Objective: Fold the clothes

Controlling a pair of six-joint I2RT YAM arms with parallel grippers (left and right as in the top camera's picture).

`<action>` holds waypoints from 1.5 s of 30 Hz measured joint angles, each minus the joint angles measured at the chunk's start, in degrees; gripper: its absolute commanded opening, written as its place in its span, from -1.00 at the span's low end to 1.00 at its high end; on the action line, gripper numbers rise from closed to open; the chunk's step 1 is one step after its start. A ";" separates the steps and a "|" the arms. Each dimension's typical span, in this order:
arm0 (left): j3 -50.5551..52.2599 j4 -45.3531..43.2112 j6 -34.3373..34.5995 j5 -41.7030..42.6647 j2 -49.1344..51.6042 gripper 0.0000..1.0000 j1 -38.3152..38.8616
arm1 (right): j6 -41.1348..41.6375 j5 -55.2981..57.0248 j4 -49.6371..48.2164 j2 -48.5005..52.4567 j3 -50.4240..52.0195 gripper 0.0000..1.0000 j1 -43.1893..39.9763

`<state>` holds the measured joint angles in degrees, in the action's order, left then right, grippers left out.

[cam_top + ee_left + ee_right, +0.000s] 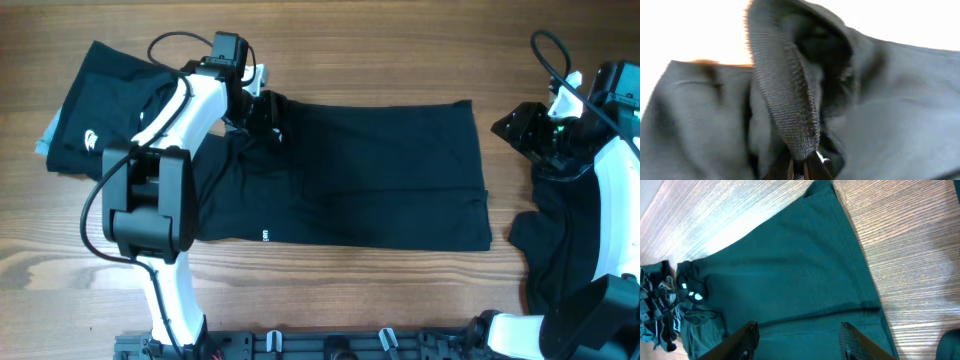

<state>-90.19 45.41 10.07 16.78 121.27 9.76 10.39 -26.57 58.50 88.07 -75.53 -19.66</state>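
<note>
A black shirt (380, 170) lies spread flat across the middle of the table. My left gripper (262, 108) is at its upper left corner, shut on the ribbed collar (790, 95), which stands up bunched between the fingers (799, 170). My right gripper (520, 125) is open and empty just off the shirt's right edge; its fingers (797, 340) point toward the flat fabric (790, 280). A folded black garment with a white logo (95, 125) lies at the far left. Another black garment (555, 250) lies under the right arm.
Bare wooden table (400, 50) runs along the back and the front edge. The left arm reaches over the shirt's left side. A black rail (330, 345) runs along the front.
</note>
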 measured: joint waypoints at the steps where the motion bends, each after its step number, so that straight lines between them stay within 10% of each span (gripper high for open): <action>1: 0.00 0.00 0.57 -2.12 -0.24 -0.90 -0.09 | 0.00 0.00 0.00 0.00 0.00 0.13 0.00; 18: -0.63 -4.07 7.23 -45.16 -5.66 -0.91 2.62 | 0.00 0.00 -0.04 0.00 0.00 0.21 0.00; 21: -0.63 -4.68 7.43 -48.28 -5.66 -0.61 2.62 | 0.00 0.00 -0.04 0.00 0.00 0.22 0.00; 45: -0.57 10.58 7.02 -27.63 -5.79 -0.51 2.62 | 0.00 0.00 -0.70 0.00 0.00 0.27 0.00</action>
<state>-90.76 55.99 17.08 -10.85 115.48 12.38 10.39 -26.57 57.80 88.07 -75.53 -19.66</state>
